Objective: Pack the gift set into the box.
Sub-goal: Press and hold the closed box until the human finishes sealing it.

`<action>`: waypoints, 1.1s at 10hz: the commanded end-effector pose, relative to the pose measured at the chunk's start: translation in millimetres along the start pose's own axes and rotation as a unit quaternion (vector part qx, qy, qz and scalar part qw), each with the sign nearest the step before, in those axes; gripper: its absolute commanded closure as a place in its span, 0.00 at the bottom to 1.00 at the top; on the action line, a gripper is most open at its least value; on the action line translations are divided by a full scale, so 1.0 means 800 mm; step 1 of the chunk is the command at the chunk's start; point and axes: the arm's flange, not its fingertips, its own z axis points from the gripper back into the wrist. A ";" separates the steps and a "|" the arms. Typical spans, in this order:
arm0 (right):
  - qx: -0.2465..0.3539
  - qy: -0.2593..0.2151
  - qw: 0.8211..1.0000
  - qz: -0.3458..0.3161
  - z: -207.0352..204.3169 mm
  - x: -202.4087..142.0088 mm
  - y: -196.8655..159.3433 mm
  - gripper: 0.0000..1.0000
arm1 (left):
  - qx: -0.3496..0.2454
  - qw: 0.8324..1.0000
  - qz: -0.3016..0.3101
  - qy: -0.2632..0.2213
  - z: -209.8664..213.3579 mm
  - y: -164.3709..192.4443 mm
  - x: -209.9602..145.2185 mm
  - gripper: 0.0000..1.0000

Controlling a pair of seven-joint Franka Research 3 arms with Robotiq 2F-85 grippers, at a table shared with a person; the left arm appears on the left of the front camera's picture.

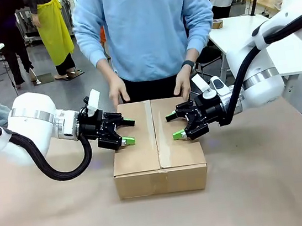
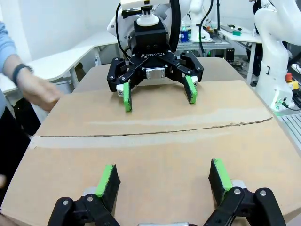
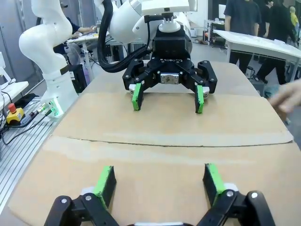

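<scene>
I see the brown corrugated cardboard box [image 1: 157, 145], flaps closed, between my left pincer [image 1: 127, 132] and right pincer [image 1: 174, 125]. Both hover spread wide and empty over its top, facing each other. Bare tabletop [image 1: 53, 215] surrounds it.

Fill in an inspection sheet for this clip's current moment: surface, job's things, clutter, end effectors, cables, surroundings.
Surface: brown table top, bare around the carton.
Job's things: cardboard box at table centre, flaps closed, tape strip beside the centre seam; gift set: nothing seen.
Clutter: nothing seen.
End effectors: left end effector and right end effector both open, facing each other over the box top from opposite sides, holding nothing.
Cables: black hose loops under the left arm; another black hose runs along the right arm.
Surroundings: person in a light blue sweatshirt at the far side, both hands at the box's far edge; other tables and people behind.
</scene>
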 end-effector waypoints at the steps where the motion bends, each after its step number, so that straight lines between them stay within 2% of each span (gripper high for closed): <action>1: -0.007 -0.007 1.000 0.011 -0.001 -0.004 0.001 0.00 | -0.005 1.000 0.000 0.003 0.000 -0.003 -0.003 0.00; 11: -0.007 -0.007 1.000 0.011 -0.001 -0.004 0.001 0.00 | -0.005 1.000 0.000 0.003 0.000 -0.003 -0.003 0.00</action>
